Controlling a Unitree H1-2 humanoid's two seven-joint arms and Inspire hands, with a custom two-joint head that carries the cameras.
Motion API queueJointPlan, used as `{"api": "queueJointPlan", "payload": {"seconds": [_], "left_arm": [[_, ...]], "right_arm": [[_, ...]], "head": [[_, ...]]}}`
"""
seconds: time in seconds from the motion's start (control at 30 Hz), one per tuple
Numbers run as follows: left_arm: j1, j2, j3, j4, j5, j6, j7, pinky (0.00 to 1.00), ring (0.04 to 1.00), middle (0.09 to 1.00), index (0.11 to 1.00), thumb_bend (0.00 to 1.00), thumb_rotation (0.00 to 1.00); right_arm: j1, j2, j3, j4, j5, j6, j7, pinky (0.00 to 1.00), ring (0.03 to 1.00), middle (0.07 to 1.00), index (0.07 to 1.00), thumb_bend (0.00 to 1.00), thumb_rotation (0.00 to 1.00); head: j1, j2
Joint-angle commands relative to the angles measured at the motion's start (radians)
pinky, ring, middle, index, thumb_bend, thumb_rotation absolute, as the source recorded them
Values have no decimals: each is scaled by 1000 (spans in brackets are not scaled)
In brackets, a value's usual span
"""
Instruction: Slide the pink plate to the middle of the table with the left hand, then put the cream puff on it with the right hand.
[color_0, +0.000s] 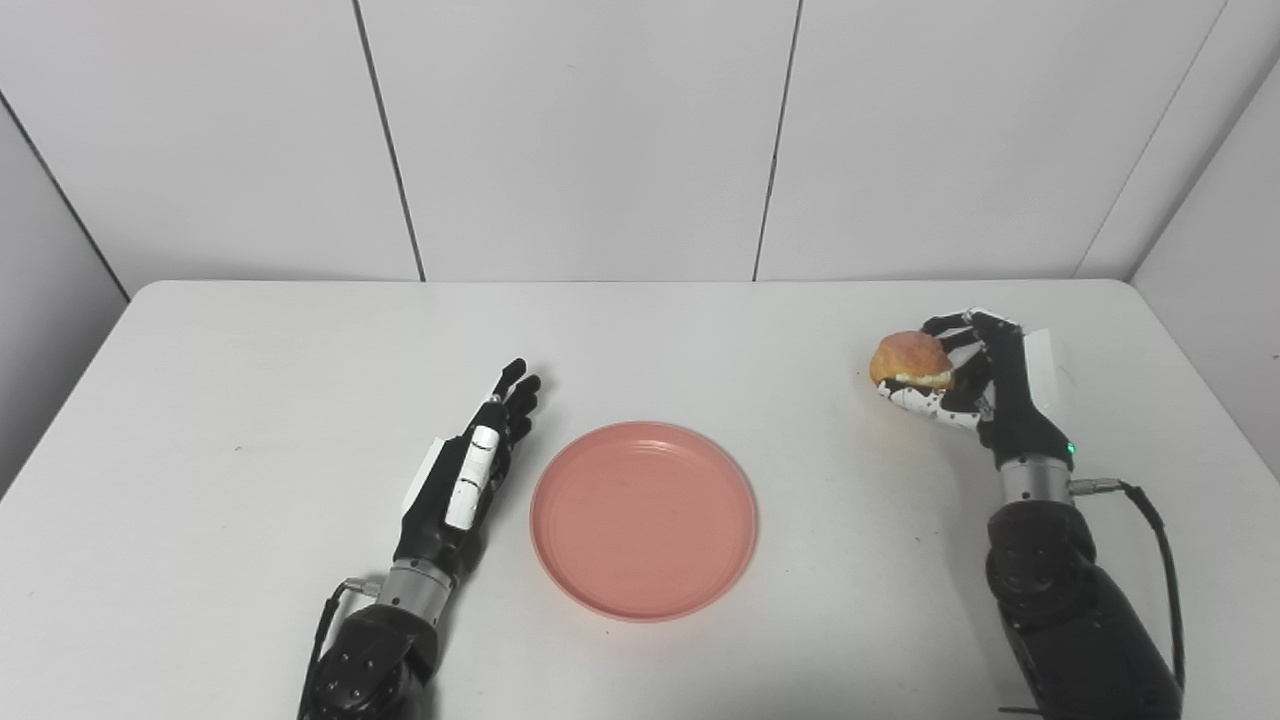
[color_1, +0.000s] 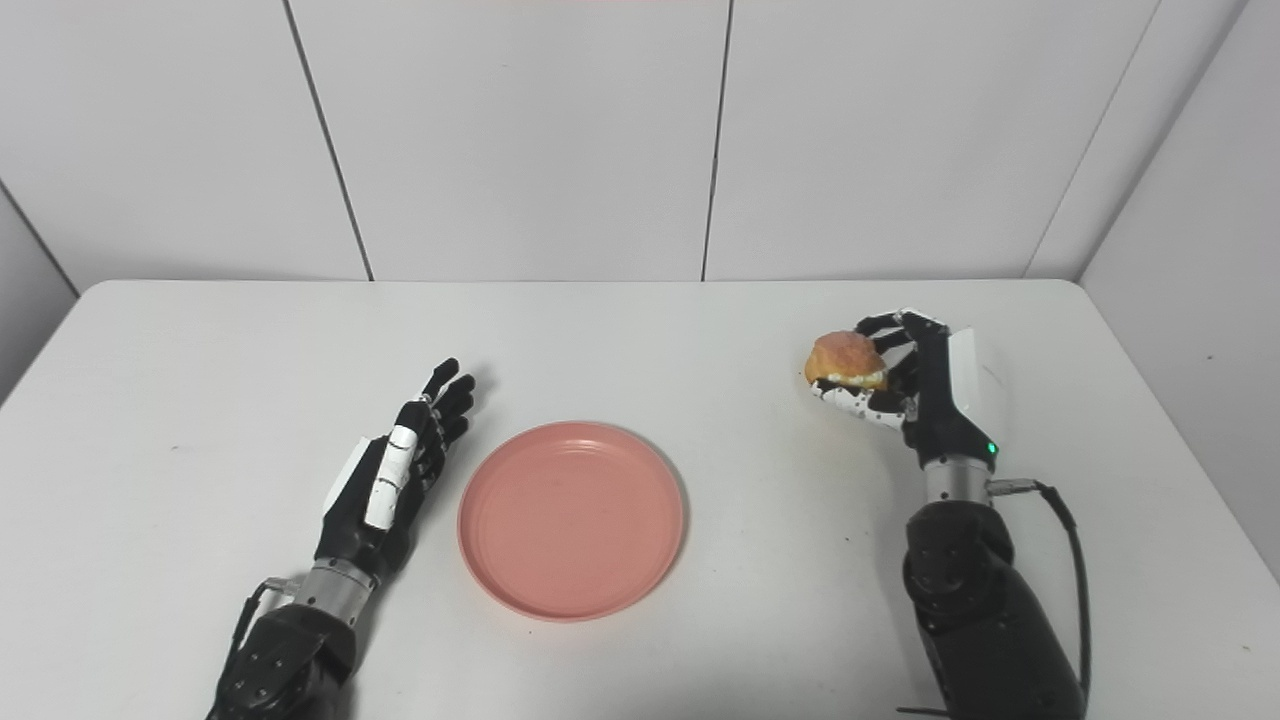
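Cream puff, golden-brown on top with a pale band of filling showing along its lower edge, is sitting in the grasp of the right hand, well off to the right of the table and seemingly lifted a little above it. The fingers are curling around it from the side and from below.

Pink plate, round, shallow and smooth with a low raised rim, is lying flat near the middle of the table, empty. The left hand is resting just beside the plate's left edge, holding nothing, its fingers stretched out straight and close together, pointing away from the robot.

The sliding step looks finished, so the carry seems to be the step in hand. The pastry looks soft and easily crushed, so a light hold would suit it. It should be brought leftward over the plate's centre, lowered until it is nearly touching the plate, and only then let go, so that it is not rolling off the slick surface. The table is plain matte white.
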Motion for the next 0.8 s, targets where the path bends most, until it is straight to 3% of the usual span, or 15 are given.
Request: {"api": "queueJointPlan", "payload": {"seconds": [0.0,0.27,0.43,0.5,0.63,0.77], "left_arm": [[36,-15,-10,6,12,-1,7,989,980,961,949,704,1000],[45,-30,-15,-22,21,18,18,989,980,960,953,681,1000],[48,-41,-18,-34,31,27,27,993,986,965,960,671,1000],[49,-45,-21,-35,38,22,35,982,980,960,955,645,1000],[50,-53,-24,-34,48,17,47,987,985,969,962,634,1000],[52,-61,-28,-37,62,16,57,983,984,971,963,632,1000]], "right_arm": [[-21,-2,-2,-62,-1,-24,13,171,240,456,491,520,0],[-2,18,37,-132,-7,-89,56,123,182,469,484,521,0],[17,41,58,-181,-5,-74,102,162,231,470,485,521,0],[25,51,70,-201,-6,-68,126,217,295,419,510,515,0],[36,66,84,-222,-13,-76,148,134,189,468,485,522,0],[49,76,99,-240,-15,-76,176,124,181,469,484,522,0]], "head": [[10,0],[42,6],[75,12],[84,13],[104,14],[132,15]]}}
